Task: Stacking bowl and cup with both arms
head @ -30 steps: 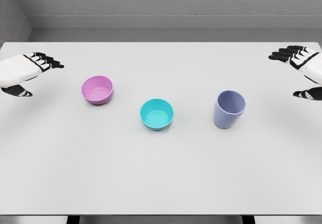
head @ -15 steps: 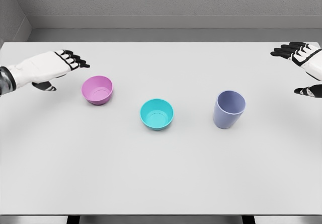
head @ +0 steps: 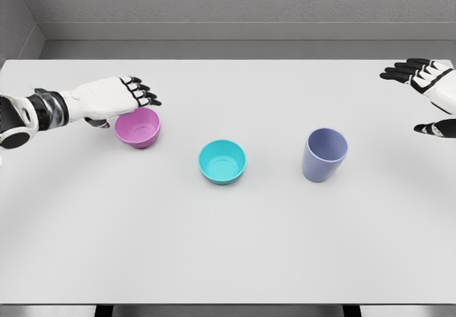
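a: left hand (head: 114, 97) sat over the far rim of the pink bowl (head: 139, 127), fingers spread, thumb tucked low beside the wall, gripping nothing. placed that way, likely, to pinch the rim.

b: and mid-table (head: 228, 246)?

a: teal bowl (head: 221, 162) stood upright and alone, open mouth up, probably meant as the base. purple cup (head: 324, 154) stood upright to its right, well apart.

b: far right?

a: right hand (head: 429, 92) hovered at the edge, fingers apart, empty, well clear of the cup. seemingly waiting.

Single head view, angled down across the table (head: 228, 260)
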Tool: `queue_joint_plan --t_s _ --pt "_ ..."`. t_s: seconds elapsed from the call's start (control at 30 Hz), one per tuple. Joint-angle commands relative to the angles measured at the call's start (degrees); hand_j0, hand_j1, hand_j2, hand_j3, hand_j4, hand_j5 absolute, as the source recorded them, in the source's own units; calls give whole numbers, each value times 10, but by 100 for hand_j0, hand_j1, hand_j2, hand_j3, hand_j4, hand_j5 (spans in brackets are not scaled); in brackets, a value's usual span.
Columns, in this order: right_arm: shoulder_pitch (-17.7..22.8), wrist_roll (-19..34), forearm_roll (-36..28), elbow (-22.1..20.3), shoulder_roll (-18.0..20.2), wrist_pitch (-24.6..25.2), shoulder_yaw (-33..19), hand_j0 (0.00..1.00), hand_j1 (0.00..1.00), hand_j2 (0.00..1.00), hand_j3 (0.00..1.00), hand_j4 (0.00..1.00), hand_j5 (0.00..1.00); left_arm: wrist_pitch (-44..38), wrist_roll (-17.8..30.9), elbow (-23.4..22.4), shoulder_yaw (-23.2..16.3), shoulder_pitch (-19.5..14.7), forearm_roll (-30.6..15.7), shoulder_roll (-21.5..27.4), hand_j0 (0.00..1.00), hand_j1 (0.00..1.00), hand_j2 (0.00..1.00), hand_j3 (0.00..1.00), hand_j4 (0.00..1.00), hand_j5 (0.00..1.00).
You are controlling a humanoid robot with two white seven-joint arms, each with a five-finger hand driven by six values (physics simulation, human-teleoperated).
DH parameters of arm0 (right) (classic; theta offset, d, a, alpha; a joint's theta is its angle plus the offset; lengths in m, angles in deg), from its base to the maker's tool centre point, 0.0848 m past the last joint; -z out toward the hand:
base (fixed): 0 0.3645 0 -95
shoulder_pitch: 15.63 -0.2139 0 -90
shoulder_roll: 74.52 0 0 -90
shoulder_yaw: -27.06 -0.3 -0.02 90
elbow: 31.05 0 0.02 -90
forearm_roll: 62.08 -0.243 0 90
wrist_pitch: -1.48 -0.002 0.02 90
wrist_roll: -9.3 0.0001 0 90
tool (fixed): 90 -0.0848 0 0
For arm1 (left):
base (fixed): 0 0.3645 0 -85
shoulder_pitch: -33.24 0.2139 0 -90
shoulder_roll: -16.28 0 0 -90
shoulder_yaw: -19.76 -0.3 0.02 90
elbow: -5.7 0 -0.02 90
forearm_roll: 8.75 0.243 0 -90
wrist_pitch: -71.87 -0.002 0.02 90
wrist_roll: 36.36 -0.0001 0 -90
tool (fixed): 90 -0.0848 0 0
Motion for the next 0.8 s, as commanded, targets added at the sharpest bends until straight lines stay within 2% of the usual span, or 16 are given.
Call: queue_joint_plan --t_s 0.0,0.77 --pt "0 0 -4 -2 1 0 -1 100 100 100 100 100 100 -1 -1 -4 -24 0 -3 -4 100 100 100 100 100 100" --pt "0 0 -4 -4 1 0 -1 100 100 100 100 100 100 -1 1 -3 -26 -1 2 -11 99 99 99 99 99 99"
